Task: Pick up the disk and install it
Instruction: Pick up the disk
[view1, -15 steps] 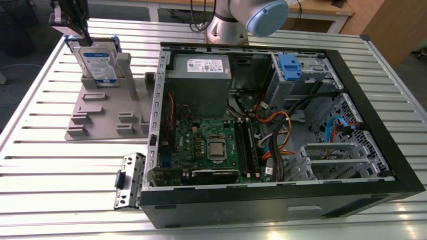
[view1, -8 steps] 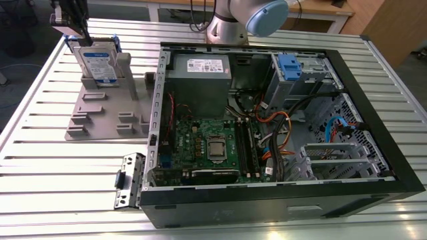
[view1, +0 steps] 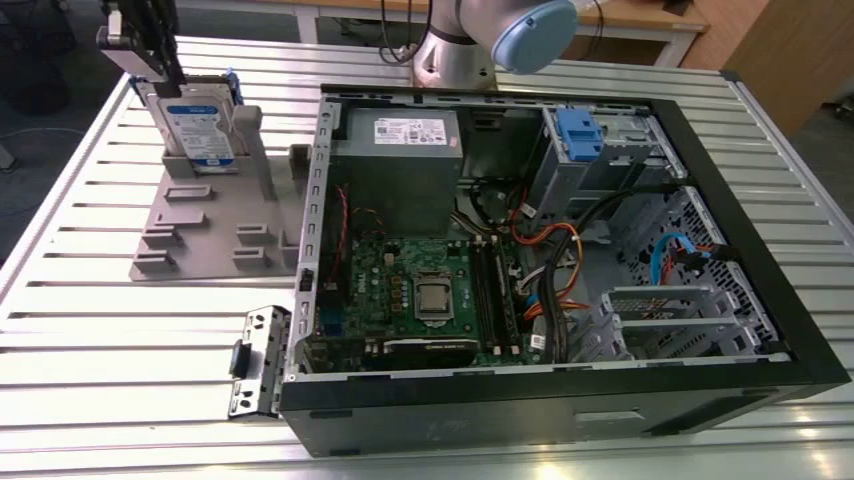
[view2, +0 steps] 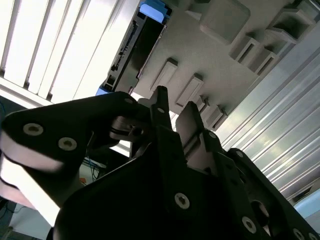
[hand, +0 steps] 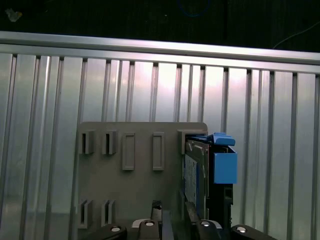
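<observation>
You are at the pick-up step. The gripper (view2: 175, 107) hovers just above the disk (view1: 203, 125), which stands upright in the grey stand (view1: 200, 240) on the desk (view1: 80, 330). Its fingers (view2: 161, 102) are narrowly apart and empty. A grasp calls for straddling the disk's top edge.

Nothing fancy here: the arm (view1: 451, 55) is silver-grey metal with a pale blue round cap (view1: 534, 30) on its joint. The gripper (view2: 175, 106) is chunky matte black, with linkage bars (view2: 75, 120) dotted with shiny silver screws (view2: 181, 200) and a light grey block (view2: 20, 175) at one side.
</observation>
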